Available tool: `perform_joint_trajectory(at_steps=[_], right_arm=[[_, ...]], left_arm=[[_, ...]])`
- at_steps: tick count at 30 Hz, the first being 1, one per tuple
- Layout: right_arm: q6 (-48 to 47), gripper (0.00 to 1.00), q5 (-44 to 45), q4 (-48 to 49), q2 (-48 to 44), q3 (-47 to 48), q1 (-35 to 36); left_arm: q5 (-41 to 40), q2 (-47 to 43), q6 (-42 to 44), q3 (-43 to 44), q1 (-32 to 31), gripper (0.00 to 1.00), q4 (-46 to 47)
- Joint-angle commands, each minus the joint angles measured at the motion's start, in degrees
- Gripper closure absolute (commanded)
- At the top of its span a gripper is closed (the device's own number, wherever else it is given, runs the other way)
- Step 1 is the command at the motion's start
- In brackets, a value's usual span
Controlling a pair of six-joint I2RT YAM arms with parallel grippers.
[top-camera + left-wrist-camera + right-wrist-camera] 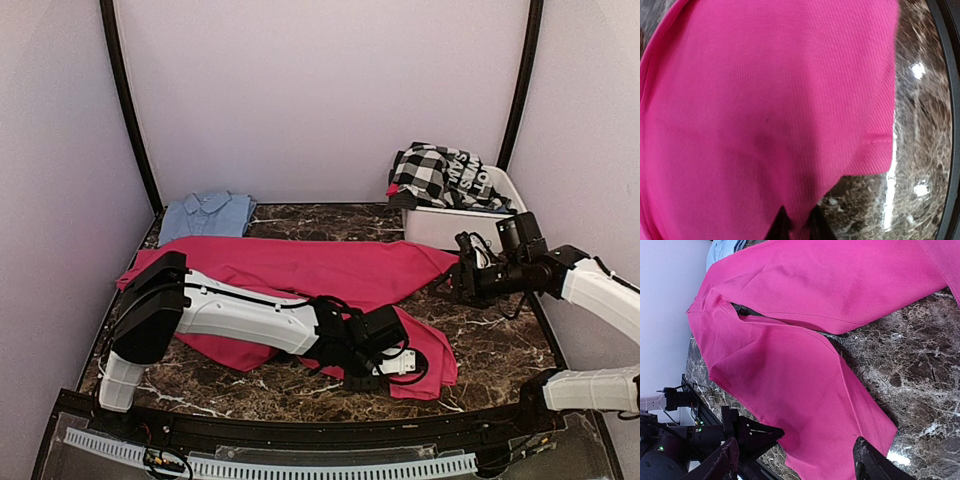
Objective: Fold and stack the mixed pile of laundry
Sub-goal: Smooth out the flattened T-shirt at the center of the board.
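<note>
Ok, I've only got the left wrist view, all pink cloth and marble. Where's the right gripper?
Observer: The right gripper is open at the pink cloth's right-hand tip.
Operator: Anything else from the pile in sight?
Observer: A checked garment sits in the white tub at the back right.
Operator: Any other garment?
Observer: A light-blue shirt lies at the back left, behind the pink cloth.
</note>
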Motion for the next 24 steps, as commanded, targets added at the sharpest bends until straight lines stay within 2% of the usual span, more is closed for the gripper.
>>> perform_joint_trajectory(at_steps=[1,3,5,9,12,17,21,24], right_arm=[[0.93,0.25,-0.47,2.12,-1.68,-0.62,-0.43],[1.12,0.24,-0.21,2.29,-1.93,-0.69,-0.61],[1.24,0.22,0.1,2.3,-1.82,-0.58,-0.65],[1.06,0.2,-0.11,2.45,-1.11,-0.51,-0.66],[1.39,0.21,-1.38,2.74,-1.29,-1.14,-0.66],[4.79,0.27,-5.03,5.24,-2.94,-5.06,-0.46],[7.07,0.3,-6.54,6.4,-4.27,-7.91,1.41],[10.97,0.28,-7.26,10.77,-4.24,-10.56,5.84]], left_arm=[[2.17,-2.79,-3.17,1.7,3.68,0.99,-2.27],[7.64,-5.88,-6.58,1.28,5.99,1.0,-1.18],[9.75,-8.89,-10.88,1.45,8.95,1.0,-0.37],[10.54,-12.79,-16.62,1.78,16.06,1.0,-2.15],[5.39,-14.71,-13.21,-1.51,19.24,1.0,-3.36],[-9.3,-14.36,-5.38,-10.77,19.83,1.0,-3.32],[-11.78,-13.76,-4.05,-15.35,20.06,1.0,-2.91],[-10.93,-12.82,-5.25,-16.27,20.34,1.0,-3.21]])
